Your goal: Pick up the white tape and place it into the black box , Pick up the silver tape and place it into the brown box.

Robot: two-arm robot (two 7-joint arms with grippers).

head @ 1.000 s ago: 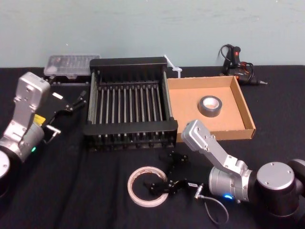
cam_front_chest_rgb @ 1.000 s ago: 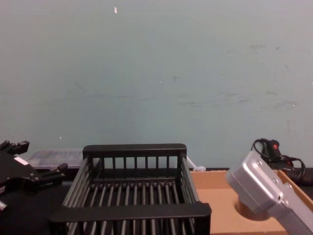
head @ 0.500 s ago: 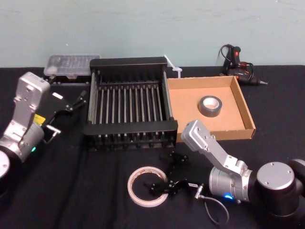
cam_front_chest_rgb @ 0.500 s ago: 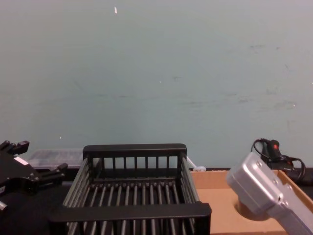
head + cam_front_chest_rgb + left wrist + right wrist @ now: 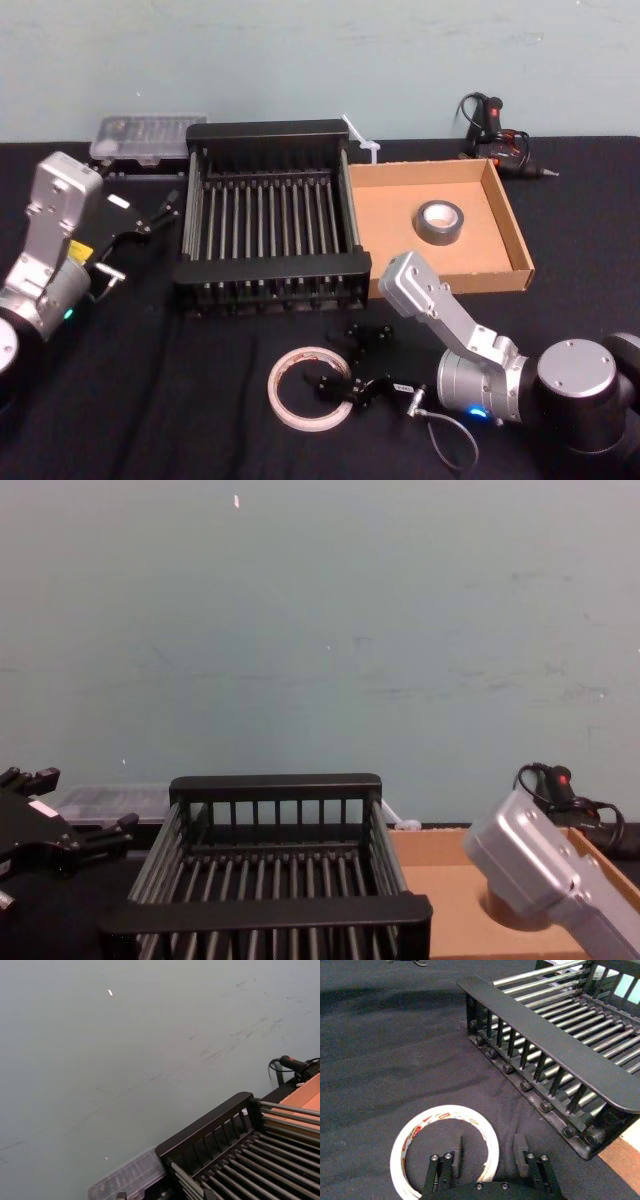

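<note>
Lying flat on the black tablecloth (image 5: pixel 170 400) at the lower centre of the head view: the white tape (image 5: pixel 308 389), in front of the black box (image 5: pixel 268 215) and apart from it. Hovering low over the ring's right-hand edge at lower centre: the right gripper (image 5: pixel 352 368), fingers spread, one finger (image 5: pixel 456 1151) sitting over the ring's inside and the other finger (image 5: pixel 521 1148) outside its rim, not yet pinching. Resting inside the brown box (image 5: pixel 505 235) at right of centre: the silver tape (image 5: pixel 441 221), lying flat on the tray floor. Standing side by side, walls touching: crate and tray. Waiting at the left edge, beside the crate's left wall: the left gripper (image 5: pixel 160 212), fingers parted and holding nothing.
</note>
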